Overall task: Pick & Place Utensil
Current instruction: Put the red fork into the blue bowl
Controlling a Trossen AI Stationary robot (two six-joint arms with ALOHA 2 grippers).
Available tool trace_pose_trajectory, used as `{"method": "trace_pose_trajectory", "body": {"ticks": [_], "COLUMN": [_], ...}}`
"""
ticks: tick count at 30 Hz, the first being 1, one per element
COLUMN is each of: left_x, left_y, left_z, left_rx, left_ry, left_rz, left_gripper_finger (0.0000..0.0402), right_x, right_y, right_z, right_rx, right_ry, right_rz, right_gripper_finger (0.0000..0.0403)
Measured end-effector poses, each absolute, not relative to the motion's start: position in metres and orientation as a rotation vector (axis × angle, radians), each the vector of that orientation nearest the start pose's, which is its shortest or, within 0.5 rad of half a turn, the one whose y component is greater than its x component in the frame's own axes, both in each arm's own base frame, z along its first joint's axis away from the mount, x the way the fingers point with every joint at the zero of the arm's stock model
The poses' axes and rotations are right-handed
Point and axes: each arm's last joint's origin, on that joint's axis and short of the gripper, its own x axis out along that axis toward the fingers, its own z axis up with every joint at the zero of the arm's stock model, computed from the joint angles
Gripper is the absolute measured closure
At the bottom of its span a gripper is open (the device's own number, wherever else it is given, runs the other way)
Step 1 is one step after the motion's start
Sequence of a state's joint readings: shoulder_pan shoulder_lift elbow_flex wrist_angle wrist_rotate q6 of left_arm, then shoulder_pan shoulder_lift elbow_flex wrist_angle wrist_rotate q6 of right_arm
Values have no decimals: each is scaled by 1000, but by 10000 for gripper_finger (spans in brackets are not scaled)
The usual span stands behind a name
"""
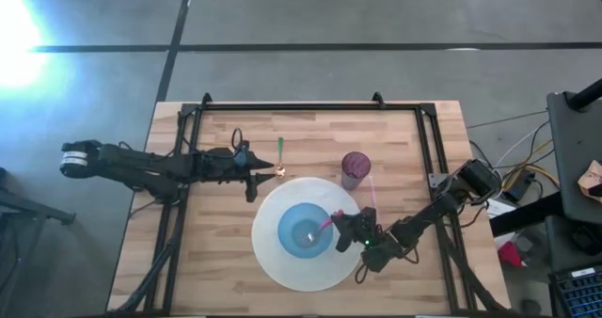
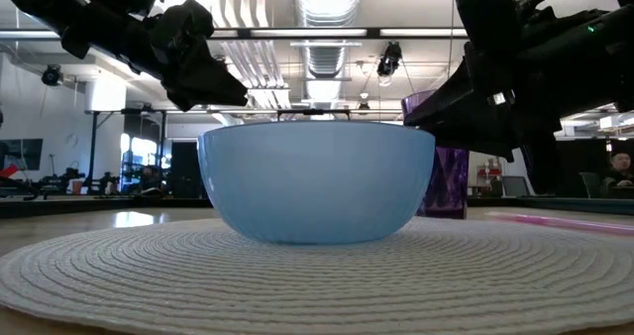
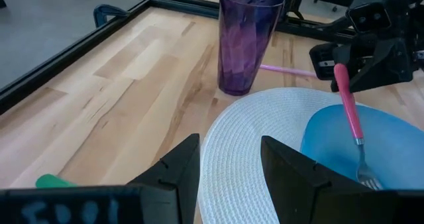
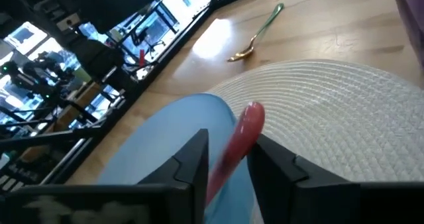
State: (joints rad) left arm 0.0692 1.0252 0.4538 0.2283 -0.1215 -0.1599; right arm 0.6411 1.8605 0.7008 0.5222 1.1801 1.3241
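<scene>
From above: the fork (image 1: 326, 226) leans into the blue bowl (image 1: 308, 231), tines down in the basin, pink handle slanting up over the rim toward the right end effector (image 1: 362, 231), which sits at the bowl's edge. The bowl rests on a round white mat (image 1: 273, 257) on the bench (image 1: 216, 262). The left end effector (image 1: 252, 175) waits beside the mat, near a green-handled spoon (image 1: 280, 158). A purple cup (image 1: 355, 168) stands just off the mat.

At bench height: the bowl fills the middle, cup behind it, both arms dark overhead. The fork is hidden here.

Left wrist: its fingers (image 3: 173, 174) stand apart with nothing between them. Across the mat, the fork's tines are in the bowl and its handle top meets the right end effector.

Right wrist: the pink handle (image 4: 237, 144) lies between the two fingers (image 4: 189, 164), a sliver of daylight on each side. Whether they are still pinching it or just letting go, I cannot tell.

Handling, as I judge it: a light, stiff fork, with a smooth plastic handle that could slip or pivot. Best taken mid-handle, across its width.

Writing: blurred marks on the left wrist's housing, not readable.
</scene>
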Motion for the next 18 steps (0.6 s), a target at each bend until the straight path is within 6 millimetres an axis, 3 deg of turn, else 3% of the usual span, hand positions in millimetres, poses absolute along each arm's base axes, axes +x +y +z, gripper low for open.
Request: {"method": "trace_pose_trajectory", "body": {"ticks": [7,18], "left_x": [212,210], "left_y": [18,19], "left_z": [215,211], "left_rx": [-146,-164], "left_ry": [329,372], "left_rz": [215,229], "left_gripper_finger": [250,250], "right_x": [267,263], "right_y": [166,167], "right_z": [118,147], "right_rx": [778,713], "right_ry": [-13,-7], "right_rz": [-648,-596], "right_gripper_finger": [266,236]}}
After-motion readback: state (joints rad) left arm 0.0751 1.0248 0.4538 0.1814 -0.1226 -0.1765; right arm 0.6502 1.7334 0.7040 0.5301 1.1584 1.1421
